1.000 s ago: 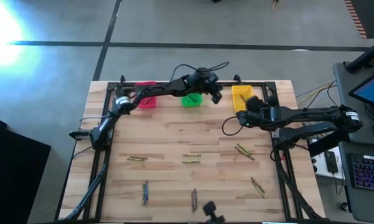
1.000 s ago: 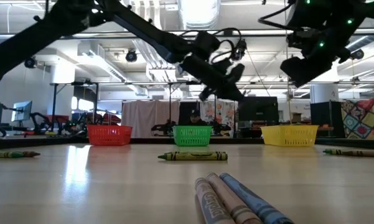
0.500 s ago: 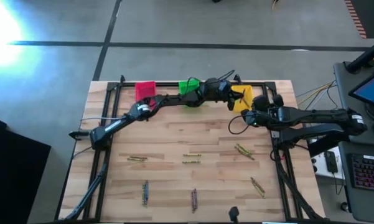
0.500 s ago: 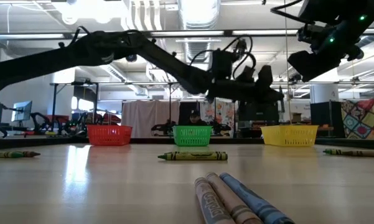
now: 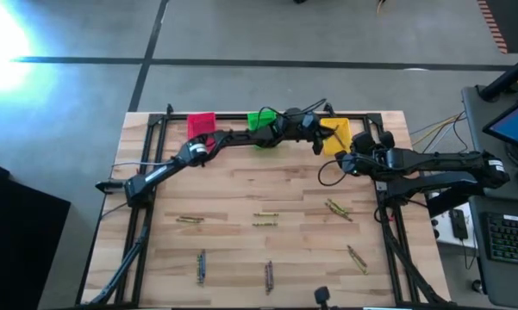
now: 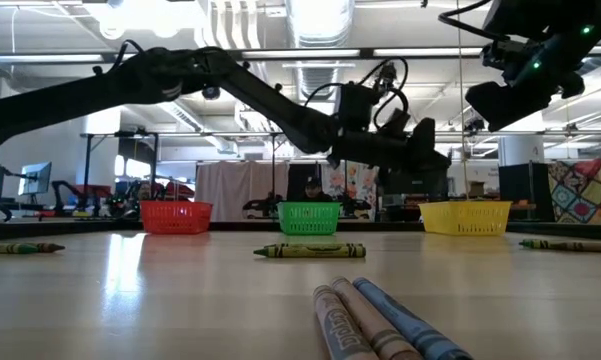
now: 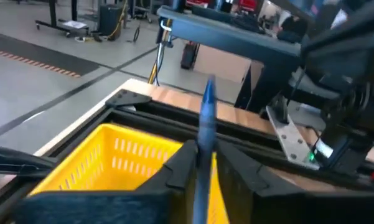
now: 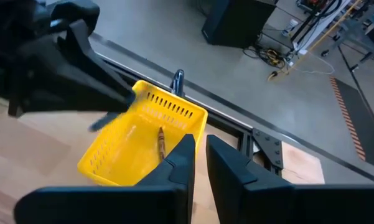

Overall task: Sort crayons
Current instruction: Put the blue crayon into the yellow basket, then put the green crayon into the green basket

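Presently, progress: one crayon (image 8: pixel 161 140) is seen lying in the yellow bin (image 8: pixel 106 163); most crayons are left on the bench (image 5: pixel 241 185), so the sort is judged to be at an early stage.
Left to do: six groups of crayons are spread over the lower half of the high view, among them a yellowish one at centre (image 5: pixel 265 219) and a bluish one at lower left (image 5: pixel 201 266).
Left gripper (image 7: pixel 202 163): a blue crayon (image 7: pixel 205 134) is pinched between narrowly parted fingers (image 7: pixel 180 163), its end standing above the yellow bin's rim.
Left arm pose: stretched from the left edge of the bench to the upper centre of the high view, past the pink bin (image 5: pixel 201 126) and green bin (image 5: pixel 262 121), the gripper just beside the yellow bin.
Right gripper (image 8: pixel 199 155): fingers nearly together, nothing seen between them.
Right arm pose: extended from the right edge, held just lower right of the yellow bin in the high view, raised off the bench.
Judgement: the blue crayon appears about to be let go over the yellow bin.
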